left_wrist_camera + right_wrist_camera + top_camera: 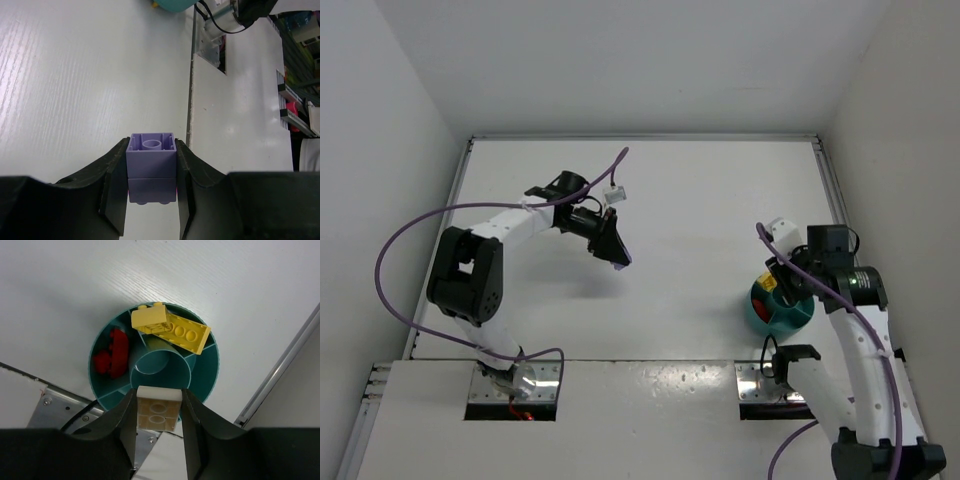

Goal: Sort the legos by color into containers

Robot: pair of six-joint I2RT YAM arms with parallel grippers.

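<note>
White brick [158,412] clamped tight by R gripper [159,396] over teal bowl [204,374]; stored yellow bricks [172,330] lie ahead, beyond central ring [160,370]. L gripper [151,146] pinches lavender brick [151,162], well apart from bowl.

Nothing to read here, in any of the three views. The studs of the yellow brick [182,332] lying across the teal bowl [206,371] are too small to show any mark. The underside of the pale yellow brick [159,407] in front of it is just as bare. The lavender brick [151,162] in the left wrist view gives no lettering either.
</note>
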